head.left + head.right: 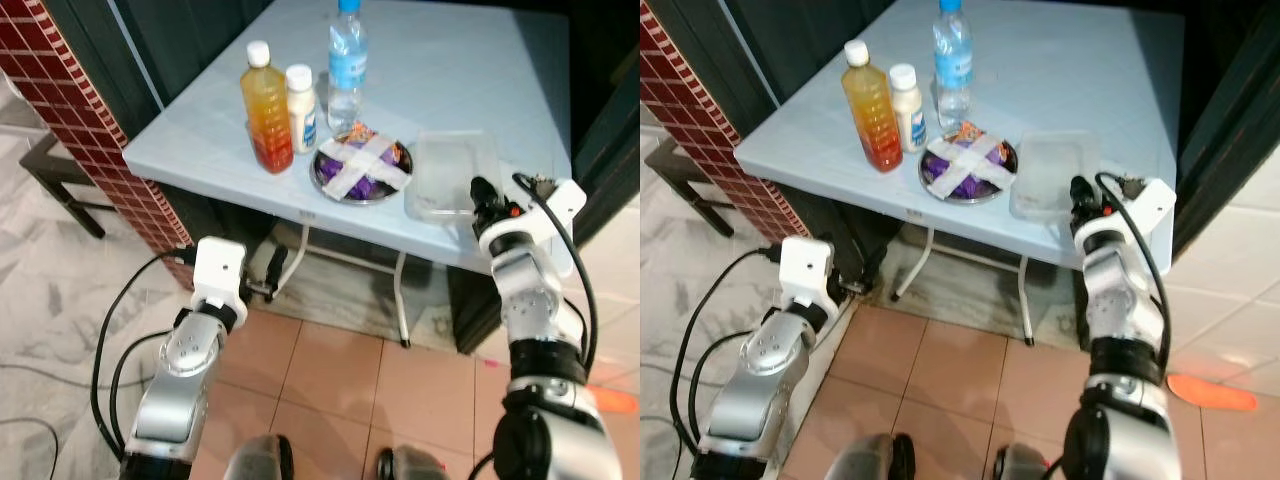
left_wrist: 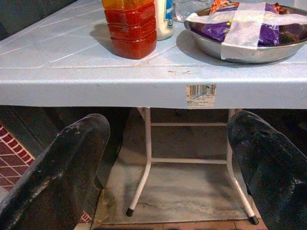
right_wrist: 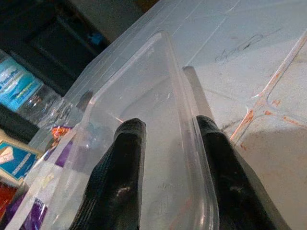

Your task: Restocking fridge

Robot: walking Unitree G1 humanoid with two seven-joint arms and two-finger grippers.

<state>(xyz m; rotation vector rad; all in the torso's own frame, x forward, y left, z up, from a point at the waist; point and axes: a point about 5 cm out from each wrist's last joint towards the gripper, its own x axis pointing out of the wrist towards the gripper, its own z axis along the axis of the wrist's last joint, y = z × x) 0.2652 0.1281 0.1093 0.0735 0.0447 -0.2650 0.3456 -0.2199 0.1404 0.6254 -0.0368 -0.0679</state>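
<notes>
A light blue table (image 1: 200, 140) carries an orange juice bottle (image 1: 266, 110), a small white bottle (image 1: 301, 107), a water bottle (image 1: 347, 65), a taped metal bowl of purple packets (image 1: 362, 168) and a clear plastic container (image 1: 452, 175). My right gripper (image 3: 168, 139) is at the container's near right corner (image 1: 487, 198). One finger (image 3: 122, 163) is inside its wall and the other outside, with a narrow gap left between them. My left gripper (image 2: 168, 167) hangs open just before the table's front edge, holding nothing.
A red brick pillar (image 1: 70, 110) stands at the left with a dark stool (image 1: 60, 180) beside it. White table legs (image 1: 400, 300) stand under the table. Black cables (image 1: 110, 340) trail over the tiled floor. A dark wall (image 1: 610, 130) borders the right side.
</notes>
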